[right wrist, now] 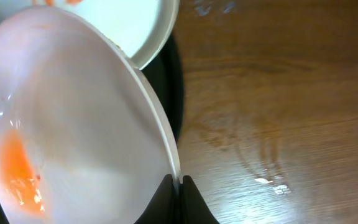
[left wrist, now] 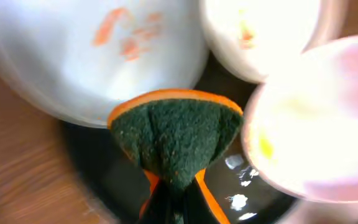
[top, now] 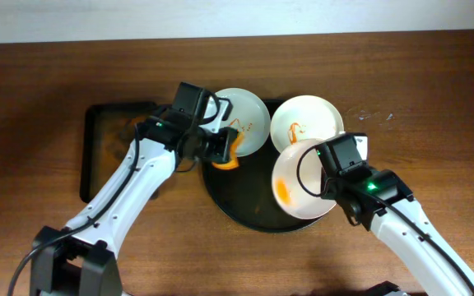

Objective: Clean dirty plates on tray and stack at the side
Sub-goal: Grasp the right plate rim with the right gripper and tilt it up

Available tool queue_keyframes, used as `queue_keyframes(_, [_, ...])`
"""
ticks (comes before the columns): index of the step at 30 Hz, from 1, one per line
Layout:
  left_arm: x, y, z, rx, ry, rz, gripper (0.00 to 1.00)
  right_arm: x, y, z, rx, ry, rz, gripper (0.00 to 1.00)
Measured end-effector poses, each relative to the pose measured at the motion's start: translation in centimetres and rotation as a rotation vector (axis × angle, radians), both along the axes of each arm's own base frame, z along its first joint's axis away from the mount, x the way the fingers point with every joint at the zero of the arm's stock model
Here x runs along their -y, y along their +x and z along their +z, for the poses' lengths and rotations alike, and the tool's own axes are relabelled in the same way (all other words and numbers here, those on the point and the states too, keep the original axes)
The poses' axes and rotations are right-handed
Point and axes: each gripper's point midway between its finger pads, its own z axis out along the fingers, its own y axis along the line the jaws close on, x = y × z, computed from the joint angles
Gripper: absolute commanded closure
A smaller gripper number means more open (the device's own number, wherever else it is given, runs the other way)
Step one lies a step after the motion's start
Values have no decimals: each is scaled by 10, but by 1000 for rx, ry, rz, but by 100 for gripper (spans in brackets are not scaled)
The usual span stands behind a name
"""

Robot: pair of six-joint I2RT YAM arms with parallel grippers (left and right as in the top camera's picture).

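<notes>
Plates, three white round ceramic ones smeared with orange, gather at the round black tray (top: 245, 212) on the brown wooden table (top: 434, 82). A dark rectangular tray (top: 105, 136) lies at the left. The far-left plate (top: 252, 111) and the far-right plate (top: 313, 115) overlap the round tray's far rim. The third plate (right wrist: 73, 124) is tilted above the tray's right side, its rim pinched in the right gripper (right wrist: 179, 185). The left gripper (left wrist: 174, 196) is clamped on a folded orange sponge with a green scouring face (left wrist: 176, 137), near the far-left plate's edge.
</notes>
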Motion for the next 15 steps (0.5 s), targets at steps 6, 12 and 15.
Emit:
queue_keyframes(6, [108, -52, -12, -207, -245, -139, 99, -13, -11, -24, -110, 90, -61, 96])
queue_keyframes(12, [157, -99, -73, -412, -178, -106, 99, -13, -12, -27, -120, 96, -82, 96])
queue_keyframes(15, [160, -103, -89, -338, -75, -81, 100, -12, -14, -28, -129, 87, -84, 96])
